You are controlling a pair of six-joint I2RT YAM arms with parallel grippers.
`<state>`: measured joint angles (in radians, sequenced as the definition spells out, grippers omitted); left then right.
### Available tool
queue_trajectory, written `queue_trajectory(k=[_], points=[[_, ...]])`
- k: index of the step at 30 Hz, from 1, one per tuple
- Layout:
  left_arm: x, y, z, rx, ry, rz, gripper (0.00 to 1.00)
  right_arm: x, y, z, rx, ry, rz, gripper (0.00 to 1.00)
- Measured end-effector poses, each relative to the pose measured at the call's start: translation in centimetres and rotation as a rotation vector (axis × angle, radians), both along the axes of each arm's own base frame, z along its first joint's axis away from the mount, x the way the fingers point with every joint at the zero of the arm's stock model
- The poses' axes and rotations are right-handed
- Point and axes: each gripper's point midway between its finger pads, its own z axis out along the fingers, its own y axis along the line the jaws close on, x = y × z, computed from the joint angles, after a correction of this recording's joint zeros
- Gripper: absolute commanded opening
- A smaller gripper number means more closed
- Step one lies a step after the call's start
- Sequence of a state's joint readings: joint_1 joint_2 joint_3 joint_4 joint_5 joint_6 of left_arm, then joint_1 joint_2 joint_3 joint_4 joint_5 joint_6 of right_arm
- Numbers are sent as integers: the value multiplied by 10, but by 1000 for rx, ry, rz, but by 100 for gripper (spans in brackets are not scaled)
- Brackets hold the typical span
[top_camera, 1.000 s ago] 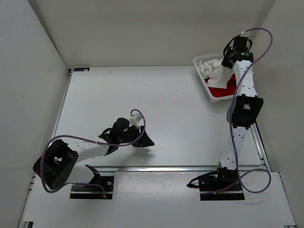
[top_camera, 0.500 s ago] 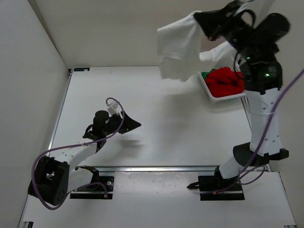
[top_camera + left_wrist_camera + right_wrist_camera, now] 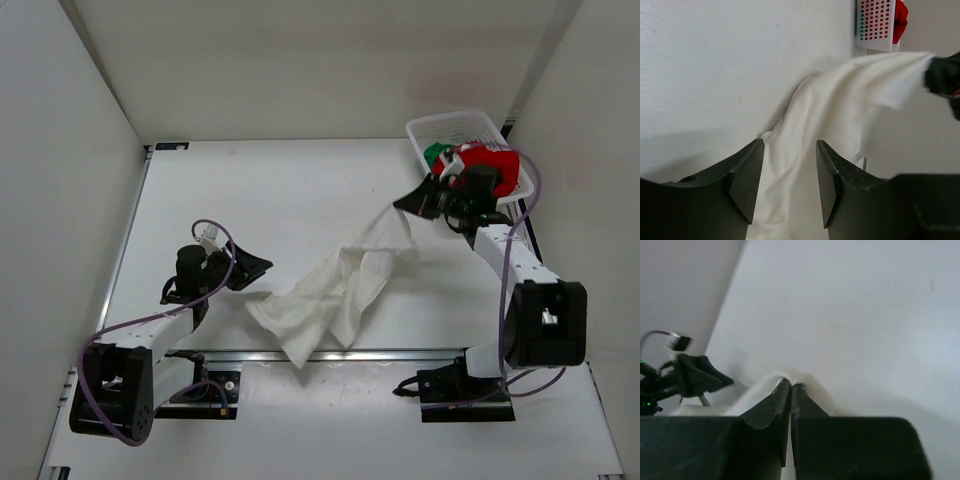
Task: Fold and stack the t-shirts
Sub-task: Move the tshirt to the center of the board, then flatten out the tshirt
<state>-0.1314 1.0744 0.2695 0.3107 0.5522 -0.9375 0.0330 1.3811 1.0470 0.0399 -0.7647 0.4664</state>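
Observation:
The white t-shirt [image 3: 335, 290] lies stretched across the table from the near middle up to my right gripper [image 3: 412, 203], which is shut on its upper end and holds that end raised; the pinched cloth shows in the right wrist view [image 3: 790, 376]. My left gripper [image 3: 262, 266] is open and empty, just left of the shirt's lower end; the shirt [image 3: 840, 110] shows between and beyond its fingers. The red t-shirt [image 3: 495, 165] and the green t-shirt [image 3: 434, 154] lie in the basket behind the right arm.
The white mesh basket [image 3: 450, 125] stands at the back right corner; it also shows in the left wrist view [image 3: 875, 25]. White walls enclose the table on the left, back and right. A metal rail [image 3: 380, 353] runs along the near edge.
My right arm has swung down from high above the basket, laying the white shirt across the table. My left arm has drawn back to the left.

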Motion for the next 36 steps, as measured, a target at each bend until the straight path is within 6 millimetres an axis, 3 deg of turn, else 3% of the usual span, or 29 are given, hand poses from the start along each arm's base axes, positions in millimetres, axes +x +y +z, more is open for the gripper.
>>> queue_trajectory(k=[2,4,5,8,10,12,13,16,19,21,22,23,24,25,27,29,30,32,34,36], points=[[1,2,-1,-1,5,9,56,-9,-12,-72,11,207,-40,0],[4,5,-4,5,11,27,55,-3,-23,-101,20,308,-80,0],[4,6,-4,6,13,31,55,7,-26,-102,20,323,-91,0],[4,8,-8,24,20,43,56,67,-30,-70,-4,273,-106,0],[3,10,-12,44,28,45,54,117,-22,-31,-46,169,-112,0],[0,10,-17,79,37,41,56,143,-11,-2,-106,81,-137,0],[-1,10,-19,105,40,35,57,145,-5,7,-137,55,-151,0],[-6,-1,-19,194,14,-5,66,131,15,14,-207,34,-160,0],[-12,-12,-19,237,-19,-41,69,105,26,1,-233,61,-136,1],[-13,-15,-25,255,-7,-50,69,92,18,-14,-251,105,-152,18],[-14,-17,-30,262,8,-59,66,90,14,-21,-265,130,-163,35],[-16,-20,-34,267,22,-70,65,90,11,-27,-285,149,-177,45],[-18,-24,-39,274,37,-87,65,93,4,-31,-320,171,-204,63],[-20,-29,-43,280,46,-106,65,99,-2,-33,-364,194,-244,68],[-22,-39,-46,290,58,-145,64,111,-7,-30,-447,185,-302,69],[-20,-49,-42,289,49,-179,64,106,2,-30,-515,168,-340,69],[-15,-53,-38,284,40,-184,63,94,9,-35,-535,163,-335,64],[-8,-57,-33,275,25,-183,61,49,30,-56,-570,170,-286,39],[-3,-59,-31,269,17,-182,60,-10,53,-82,-582,187,-192,30],[-1,-60,-33,262,22,-184,59,-66,77,-110,-588,202,-61,29]])
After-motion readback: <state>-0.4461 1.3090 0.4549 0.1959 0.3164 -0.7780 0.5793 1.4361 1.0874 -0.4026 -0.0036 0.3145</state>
